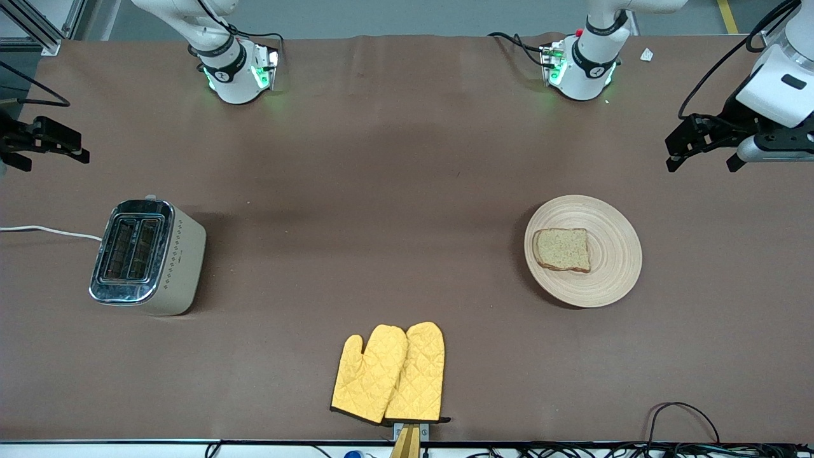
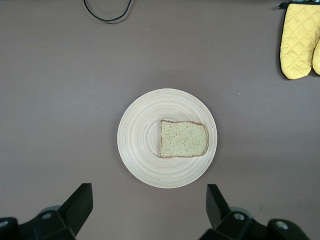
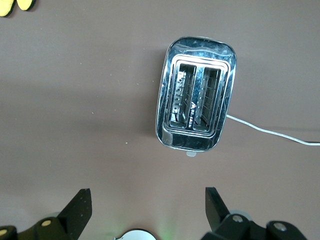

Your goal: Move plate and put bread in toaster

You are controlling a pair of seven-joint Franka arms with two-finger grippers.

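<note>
The round wooden plate (image 1: 583, 250) lies toward the left arm's end of the table with the slice of bread (image 1: 562, 249) on it. Both also show in the left wrist view: the plate (image 2: 145, 145) and the bread (image 2: 183, 138). The toaster (image 1: 147, 256) stands toward the right arm's end with both slots empty; it also shows in the right wrist view (image 3: 196, 100). My left gripper (image 1: 701, 161) is open and empty, up in the air at the left arm's end of the table. My right gripper (image 1: 56, 154) is open and empty, up in the air at the right arm's end.
Two yellow oven mitts (image 1: 391, 373) lie near the table's front edge, midway along it. The toaster's white cord (image 1: 48, 231) runs off the right arm's end of the table. Black cables (image 1: 680, 416) lie at the front edge toward the left arm's end.
</note>
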